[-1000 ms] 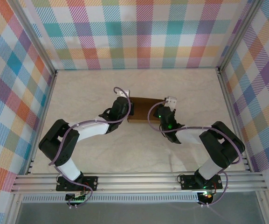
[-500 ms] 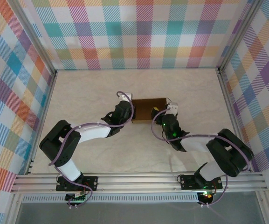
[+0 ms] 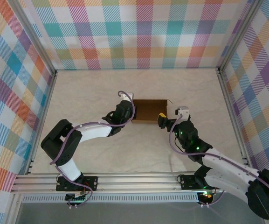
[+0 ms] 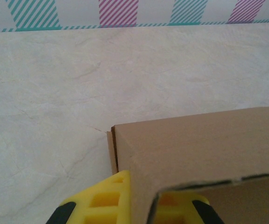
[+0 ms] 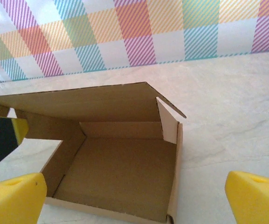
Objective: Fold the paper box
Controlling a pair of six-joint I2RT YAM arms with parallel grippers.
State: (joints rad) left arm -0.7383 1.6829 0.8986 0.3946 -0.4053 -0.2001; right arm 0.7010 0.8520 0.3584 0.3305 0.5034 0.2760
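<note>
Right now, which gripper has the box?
The left gripper: shut on the box's left wall, one finger inside, one outside. The right gripper is open, holding nothing.

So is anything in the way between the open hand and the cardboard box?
No, nothing that shows. The right gripper is open and sits just beside the paper box, with only a bit of table between them. The left gripper pinches the box's wall on the left side.
</note>
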